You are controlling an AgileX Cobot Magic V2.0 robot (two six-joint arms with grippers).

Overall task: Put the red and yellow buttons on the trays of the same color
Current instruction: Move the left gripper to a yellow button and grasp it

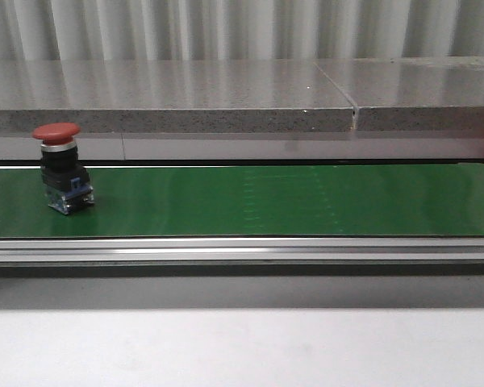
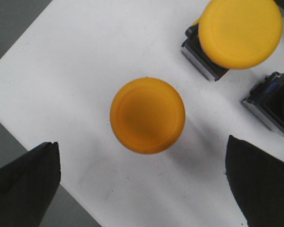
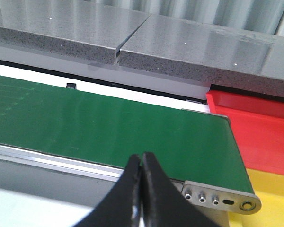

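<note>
The left gripper (image 2: pixel 142 182) hangs open above a yellow mushroom-capped plastic push button (image 2: pixel 147 115); rigid, top-heavy, probably best pinched across its cap.

Red-capped button (image 1: pixel 62 165) w/ black body, green belt (image 1: pixel 290 201), yellow caps (image 2: pixel 147 116), red tray (image 3: pixel 255 127).

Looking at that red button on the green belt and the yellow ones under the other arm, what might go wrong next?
The red button stands at the left end of the green belt, while the red tray lies at the belt's right end, where the shut right gripper waits; a late grab could miss it. The open left gripper straddles one yellow button, but a second yellow button sits close, so a finger might nudge it.
</note>
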